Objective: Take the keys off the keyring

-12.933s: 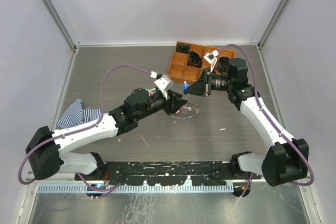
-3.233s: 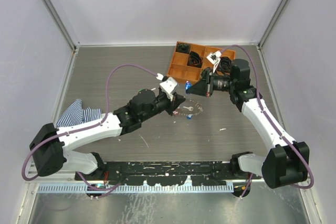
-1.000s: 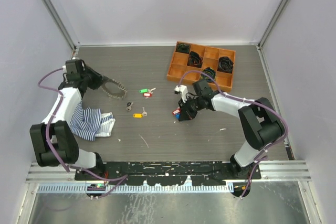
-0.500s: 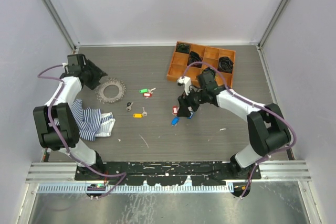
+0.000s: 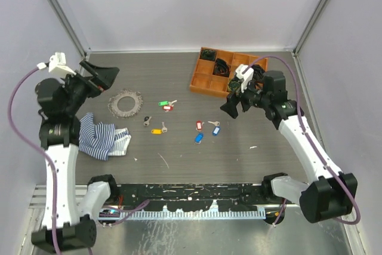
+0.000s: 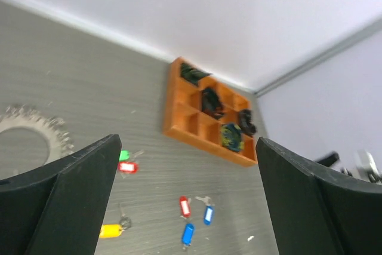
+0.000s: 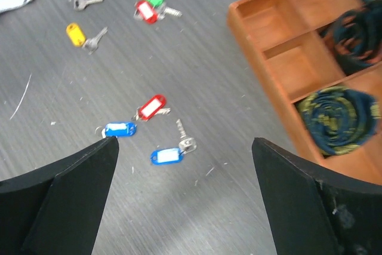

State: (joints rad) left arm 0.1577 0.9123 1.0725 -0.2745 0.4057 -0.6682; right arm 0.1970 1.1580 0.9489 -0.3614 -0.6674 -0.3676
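Bench [image 5: 179, 82]: grey, wood-grain surface, walled on 3 sides. L arm [image 5: 58, 147] is raised over the left edge; R arm [image 5: 304, 141] reaches in from the right. Orange tray [image 5: 197, 77]: rear right of the bench, divided into compartments, several holding black coiled bundles [image 5: 256, 71]; one bundle in the R wrist view is dark w/ yellow flecks [image 7: 337, 114]. Striped blue-white cloth [image 5: 98, 138]: crumpled at the left edge, beside the L arm. L claw [image 5: 106, 80]: jaws spread wide, nothing gripped, held above the rear-left area. R claw [image 5: 231, 107]: jaws likewise spread wide, nothing gripped, just in front of the tray. Keyring [image 5: 138, 101]: flat on the bench, rear left, between the L claw and the nearest keys, close to the cloth; no key attached as far as visible. Keys, 7 total, loose on the bench, all apart from the keyring. Grp 1, mid-bench: green key [image 5: 162, 103] touching red key [image 5: 168, 108], dark-headed key [image 5: 147, 120], yellow key [image 5: 156, 131]. Grp 2, near the R claw: second red key [image 5: 199, 125], blue key [image 5: 199, 138], second blue key [image 5: 216, 129].
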